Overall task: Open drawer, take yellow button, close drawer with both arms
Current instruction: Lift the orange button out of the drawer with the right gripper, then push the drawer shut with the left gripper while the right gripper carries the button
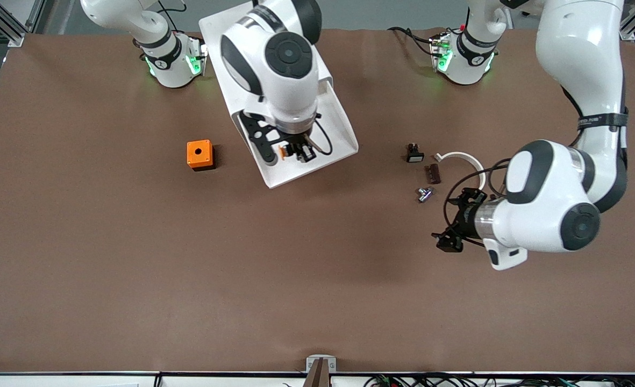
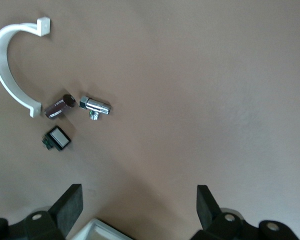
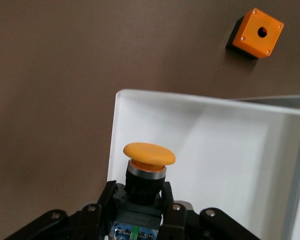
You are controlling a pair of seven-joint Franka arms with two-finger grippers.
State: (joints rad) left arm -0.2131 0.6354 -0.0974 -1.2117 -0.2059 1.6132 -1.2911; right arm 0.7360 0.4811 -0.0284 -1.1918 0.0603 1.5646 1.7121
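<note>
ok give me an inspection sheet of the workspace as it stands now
surface: brown table, flat and bare toward the front camera.
job's things: white drawer pulled open; orange-capped button gripped above it.
clutter: orange cube toward the right arm's end; black part with white face, white curved clip, brown cylinder and chrome fitting toward the left arm's end.
grippers: right gripper shut on the button above the drawer; left gripper open, waiting above the table beside the chrome fitting.
cables: black cable loops at the left wrist.
surroundings: arm bases with green lights.
</note>
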